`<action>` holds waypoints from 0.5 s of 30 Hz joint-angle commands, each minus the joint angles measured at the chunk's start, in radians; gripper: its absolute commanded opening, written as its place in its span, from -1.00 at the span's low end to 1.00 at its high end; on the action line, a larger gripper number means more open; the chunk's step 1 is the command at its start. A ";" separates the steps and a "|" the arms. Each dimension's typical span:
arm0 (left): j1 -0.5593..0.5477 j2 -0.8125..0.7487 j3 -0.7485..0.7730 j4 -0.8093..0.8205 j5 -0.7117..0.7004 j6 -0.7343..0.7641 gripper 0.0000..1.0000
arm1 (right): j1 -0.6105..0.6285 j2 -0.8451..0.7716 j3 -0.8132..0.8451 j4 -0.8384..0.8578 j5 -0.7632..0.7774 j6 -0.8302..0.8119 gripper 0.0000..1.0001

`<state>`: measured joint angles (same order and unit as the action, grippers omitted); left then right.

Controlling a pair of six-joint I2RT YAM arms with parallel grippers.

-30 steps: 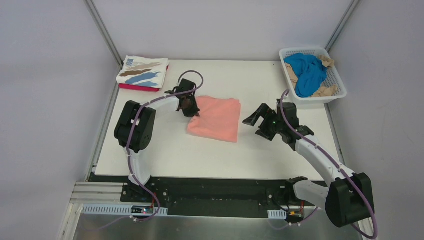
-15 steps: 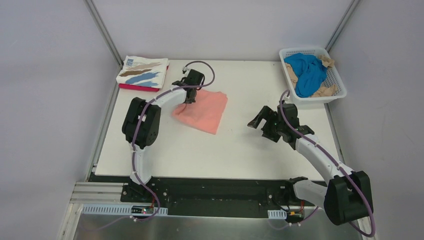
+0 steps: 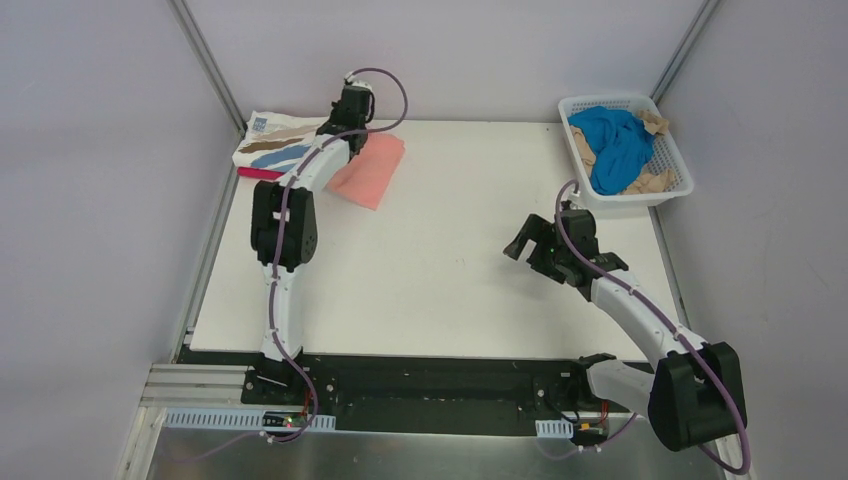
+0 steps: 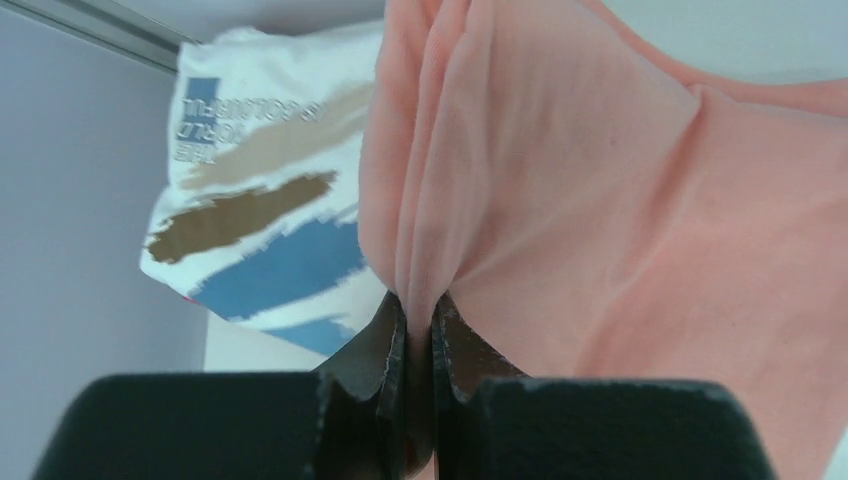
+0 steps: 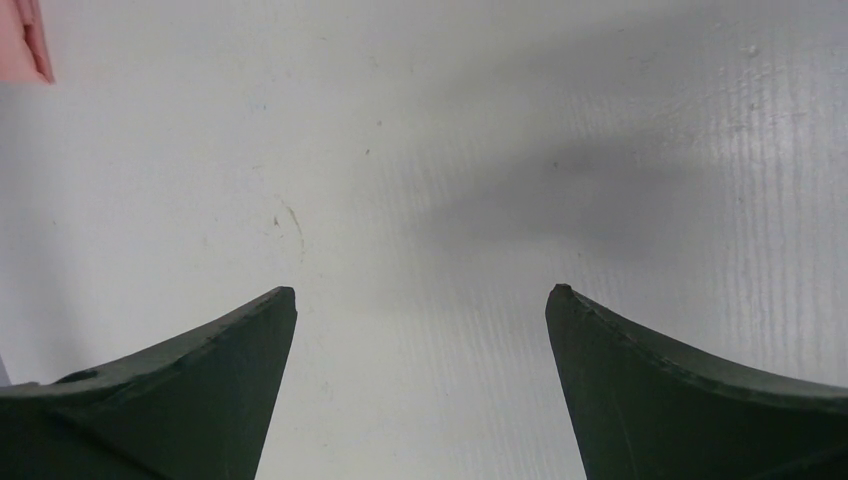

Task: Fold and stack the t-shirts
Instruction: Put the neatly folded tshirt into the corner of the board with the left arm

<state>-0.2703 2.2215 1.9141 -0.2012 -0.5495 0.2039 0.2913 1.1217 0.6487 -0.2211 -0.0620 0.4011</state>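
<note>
The left gripper (image 4: 418, 305) pinches a small bunch of the pink shirt (image 4: 620, 220) beside the folded pile (image 4: 250, 230), so it may slip or land messy; the right gripper (image 5: 420, 295) hangs open

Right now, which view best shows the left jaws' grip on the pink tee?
Left wrist: the left jaws are pinched shut on a bunched fold of the pink tee. Top external shows the tee beside the folded stack, but the wrist hides the grip. Right wrist catches only a pink corner.
</note>
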 commanded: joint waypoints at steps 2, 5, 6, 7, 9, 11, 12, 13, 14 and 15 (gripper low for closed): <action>0.056 0.073 0.196 0.096 -0.011 0.169 -1.00 | -0.007 -0.034 -0.019 0.047 0.054 -0.046 0.99; 0.085 0.108 0.264 0.097 0.008 0.210 -1.00 | -0.008 -0.033 -0.035 0.080 0.090 -0.053 0.99; 0.093 0.112 0.283 0.098 0.016 0.219 -1.00 | -0.007 -0.030 -0.039 0.089 0.097 -0.054 0.99; 0.100 0.113 0.298 0.097 0.027 0.228 -1.00 | -0.008 -0.027 -0.040 0.093 0.105 -0.055 0.99; 0.113 0.107 0.319 0.097 0.044 0.243 -1.00 | -0.008 -0.019 -0.038 0.097 0.115 -0.059 0.99; 0.120 0.090 0.325 0.097 0.066 0.260 -1.00 | -0.008 -0.004 -0.035 0.099 0.122 -0.062 0.99; 0.121 0.079 0.326 0.097 0.072 0.267 -1.00 | -0.008 0.002 -0.035 0.102 0.123 -0.062 0.99; 0.121 0.069 0.327 0.096 0.077 0.278 -1.00 | -0.009 0.011 -0.032 0.104 0.122 -0.062 0.99; 0.120 0.056 0.325 0.095 0.080 0.289 -1.00 | -0.009 0.017 -0.033 0.107 0.120 -0.062 0.99; 0.120 0.045 0.324 0.094 0.078 0.298 -1.00 | -0.009 0.021 -0.033 0.108 0.117 -0.062 0.99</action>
<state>-0.1528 2.3528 2.1845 -0.1535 -0.4973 0.4328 0.2893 1.1236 0.6109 -0.1524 0.0277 0.3584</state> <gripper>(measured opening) 0.039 0.994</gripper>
